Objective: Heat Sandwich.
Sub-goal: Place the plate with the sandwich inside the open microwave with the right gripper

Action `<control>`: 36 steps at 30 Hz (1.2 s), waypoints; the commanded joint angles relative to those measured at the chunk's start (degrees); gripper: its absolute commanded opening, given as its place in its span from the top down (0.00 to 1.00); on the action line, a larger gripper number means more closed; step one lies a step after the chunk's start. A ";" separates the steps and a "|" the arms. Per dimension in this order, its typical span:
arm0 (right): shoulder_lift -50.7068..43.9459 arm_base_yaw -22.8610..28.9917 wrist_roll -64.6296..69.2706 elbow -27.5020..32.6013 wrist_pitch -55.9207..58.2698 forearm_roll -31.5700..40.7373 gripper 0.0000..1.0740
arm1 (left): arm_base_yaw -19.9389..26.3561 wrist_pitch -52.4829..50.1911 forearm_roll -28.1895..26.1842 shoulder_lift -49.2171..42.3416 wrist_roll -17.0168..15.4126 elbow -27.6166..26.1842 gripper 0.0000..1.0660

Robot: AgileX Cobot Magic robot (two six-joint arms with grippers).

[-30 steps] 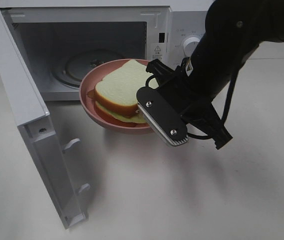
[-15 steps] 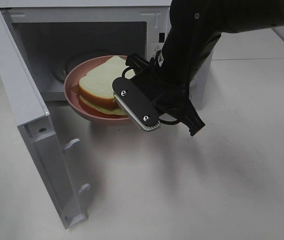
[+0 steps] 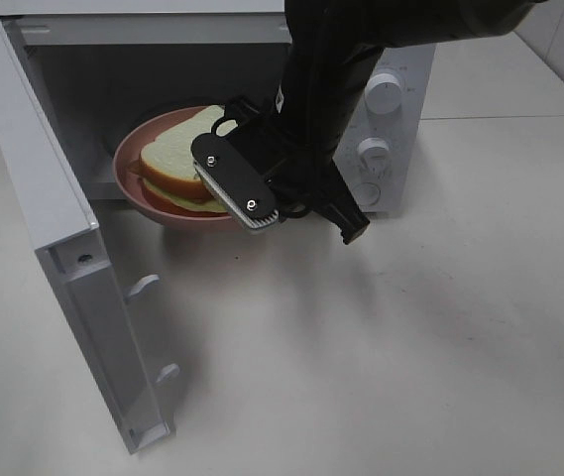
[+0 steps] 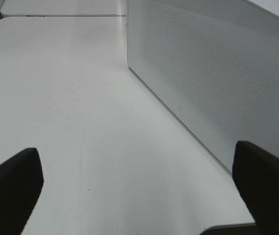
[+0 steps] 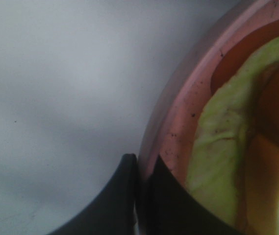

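The sandwich [image 3: 175, 159], white bread with tan crust and green filling, lies on a round pink plate [image 3: 131, 190]. My right gripper [image 3: 237, 188] is shut on the plate's near rim and holds it at the mouth of the open microwave [image 3: 391, 69], partly inside the cavity. The right wrist view shows the fingers [image 5: 129, 196] pinching the pink rim [image 5: 178, 127], with the green filling [image 5: 217, 147] beside them. My left gripper [image 4: 139, 183] is open and empty over the bare table, next to the microwave's open door. It is out of the exterior high view.
The microwave door [image 3: 54, 238] stands swung open at the left, its latch hooks [image 3: 143, 288] pointing toward the table's middle. The control knobs [image 3: 381, 94] are on the microwave's right. My right arm hides part of the cavity. The white table [image 3: 410, 337] spreads in front.
My right gripper has carried the plate with the sandwich left and back, from in front of the microwave to partly inside its opening.
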 commanded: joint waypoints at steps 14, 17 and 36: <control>9.97 0.11 5.90 -16.44 6.59 -1.72 1.00 | 0.00 -0.69 -0.06 -1.43 0.11 0.11 0.03; 10.83 0.11 7.28 -18.56 7.51 -2.06 1.00 | 0.00 -0.69 -0.06 -1.43 0.11 0.11 0.03; 20.40 0.11 11.52 -34.84 10.89 -2.92 1.00 | 0.00 -0.69 -0.06 -1.43 0.11 0.11 0.03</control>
